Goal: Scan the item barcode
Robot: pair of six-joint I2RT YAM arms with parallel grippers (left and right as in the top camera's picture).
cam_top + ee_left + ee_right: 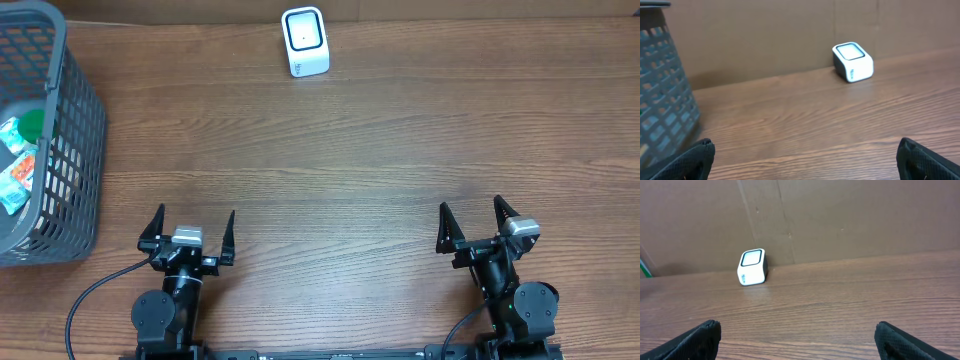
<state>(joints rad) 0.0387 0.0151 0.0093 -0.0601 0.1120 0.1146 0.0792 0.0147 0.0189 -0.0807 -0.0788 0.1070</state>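
From above, the table (350, 150) is smooth brown wood grain. A grey plastic basket (85, 130) with lattice walls stands at its left edge. Inside lie crinkled packets (18, 170) in green, orange and white, their print too small to read. The scanner (304, 41), a rounded white cube with a dark-framed window, sits at the far edge, well apart from the basket. The left claw (196, 225) and right claw (471, 215) sit near the front, both spread wide and empty, with bare wood between them and the scanner.

The left wrist view shows black fingertips (697, 160) at the lower corners and the basket's lattice at left. The scanner stands against a flat brown wall (765, 35), and the small blue mark on its side is unreadable.

In the right wrist view, the scanner stands left of a vertical seam in the wall.
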